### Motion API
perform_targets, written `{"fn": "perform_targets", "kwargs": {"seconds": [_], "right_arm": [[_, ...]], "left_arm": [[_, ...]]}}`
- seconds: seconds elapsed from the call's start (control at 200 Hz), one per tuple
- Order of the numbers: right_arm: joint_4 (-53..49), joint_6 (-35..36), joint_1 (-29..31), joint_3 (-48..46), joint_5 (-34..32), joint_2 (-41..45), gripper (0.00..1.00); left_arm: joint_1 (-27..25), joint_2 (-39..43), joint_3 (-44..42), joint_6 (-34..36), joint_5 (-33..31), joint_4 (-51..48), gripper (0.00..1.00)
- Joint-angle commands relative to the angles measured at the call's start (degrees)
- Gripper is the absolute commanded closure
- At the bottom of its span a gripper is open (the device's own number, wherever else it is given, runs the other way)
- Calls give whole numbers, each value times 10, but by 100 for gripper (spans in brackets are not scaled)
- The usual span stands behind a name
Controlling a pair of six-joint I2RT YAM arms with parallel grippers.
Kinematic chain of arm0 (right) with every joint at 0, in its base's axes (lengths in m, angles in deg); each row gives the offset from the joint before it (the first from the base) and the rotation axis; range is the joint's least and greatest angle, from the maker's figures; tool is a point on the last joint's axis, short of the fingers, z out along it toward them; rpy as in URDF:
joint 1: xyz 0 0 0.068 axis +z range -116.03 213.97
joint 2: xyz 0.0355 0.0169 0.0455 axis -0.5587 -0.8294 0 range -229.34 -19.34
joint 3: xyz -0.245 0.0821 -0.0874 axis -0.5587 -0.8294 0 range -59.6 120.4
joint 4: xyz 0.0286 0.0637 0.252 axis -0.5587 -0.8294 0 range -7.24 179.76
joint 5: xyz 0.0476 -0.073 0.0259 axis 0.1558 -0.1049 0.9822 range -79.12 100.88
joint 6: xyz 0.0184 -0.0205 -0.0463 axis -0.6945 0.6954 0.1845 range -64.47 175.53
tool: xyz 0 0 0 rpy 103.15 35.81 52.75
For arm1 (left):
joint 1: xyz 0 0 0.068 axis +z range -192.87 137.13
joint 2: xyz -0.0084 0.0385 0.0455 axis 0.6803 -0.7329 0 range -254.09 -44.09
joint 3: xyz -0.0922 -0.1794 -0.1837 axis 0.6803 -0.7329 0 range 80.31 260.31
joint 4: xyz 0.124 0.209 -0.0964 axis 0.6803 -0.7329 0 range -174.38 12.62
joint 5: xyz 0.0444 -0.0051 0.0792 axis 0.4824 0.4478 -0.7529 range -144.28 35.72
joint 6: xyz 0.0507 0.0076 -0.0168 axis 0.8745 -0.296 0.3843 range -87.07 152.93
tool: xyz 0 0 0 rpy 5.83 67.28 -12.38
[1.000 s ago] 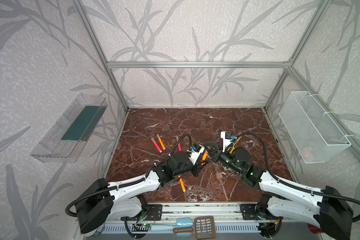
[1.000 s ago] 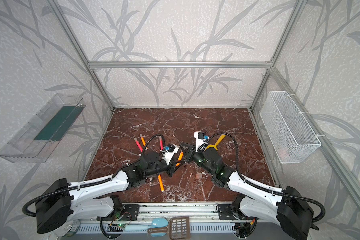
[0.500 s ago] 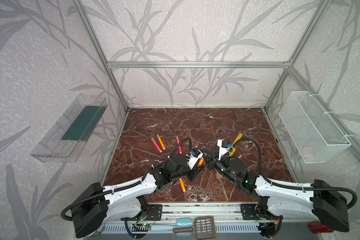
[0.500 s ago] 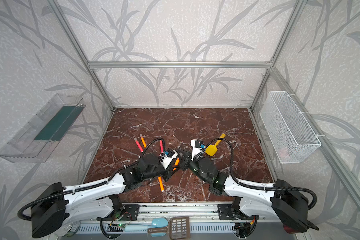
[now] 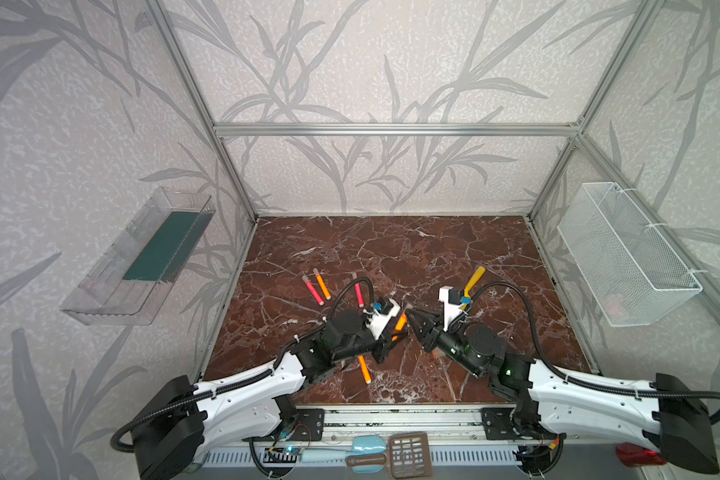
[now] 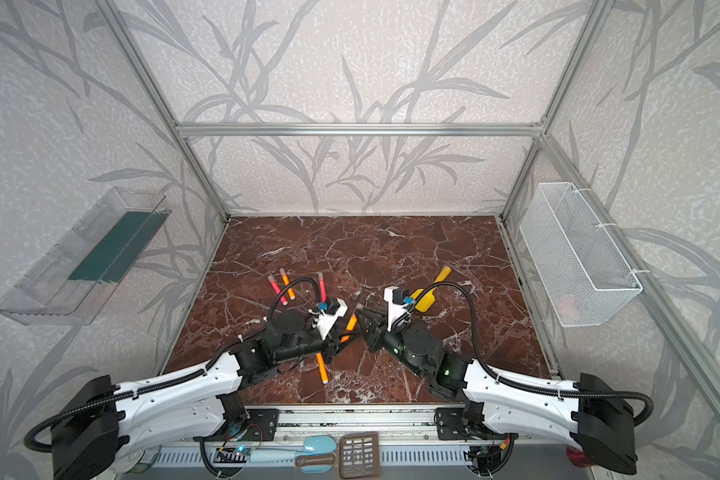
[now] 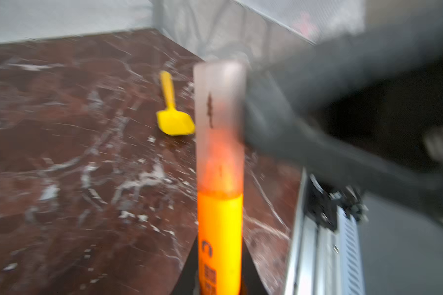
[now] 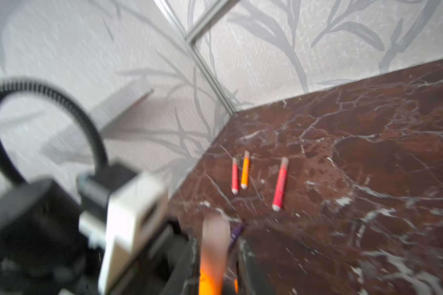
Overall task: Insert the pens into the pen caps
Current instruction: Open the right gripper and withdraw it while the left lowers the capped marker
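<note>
Tabletop [image 5: 391,249]: dark red-brown marble, white veins. Walls [image 5: 371,62]: pale grey, darker grey leaf print. Orange pen [image 7: 219,229] with frosted pinkish-clear cap [image 7: 219,102]. Second orange pen [image 5: 321,284], third orange pen [image 5: 364,370], and red-pink pen [image 5: 313,290], second red-pink pen [image 5: 358,291]. Purple pen [image 8: 235,233]. Yellow spatula [image 5: 474,277]. White mesh basket [image 5: 624,257]. Clear tray [image 5: 113,291], dark green liner.

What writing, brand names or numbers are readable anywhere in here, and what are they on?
Nothing is legible.
Dark print on the orange pen: too blurred to read.
Pale print on the purple pen: too blurred.
Faint print on the lone red-pink pen: too small.
</note>
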Motion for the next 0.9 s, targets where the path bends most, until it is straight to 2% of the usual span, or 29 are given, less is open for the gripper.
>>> {"fn": "perform_targets", "kwargs": {"seconds": [0.0,0.12,0.255,0.37,0.41,0.525,0.655,0.755,0.895], "right_arm": [[-133,56,2,0,-21,49,55],[-180,78,-9,-4,-72,117,32],[-219,113,-24,-26,-130,191,18],[-256,144,-48,-45,-195,244,15],[-266,153,-53,-53,-220,258,14],[-285,169,-116,-79,-267,293,14],[-285,171,-172,-110,-270,312,14],[-248,177,-204,-138,-271,306,14],[-226,170,-228,-138,-245,276,14]], "left_arm": [[23,-15,-21,-69,-87,100,100],[24,-35,-43,-87,-132,98,100],[28,-40,-32,-98,-199,39,100],[51,-42,-5,-124,-248,-37,100],[67,-47,1,-133,-244,-52,100],[106,-73,20,-152,-232,-83,100],[131,-124,55,-151,-208,-112,100],[144,-167,93,-148,-192,-140,100],[159,-229,132,-152,-218,-171,100]]}}
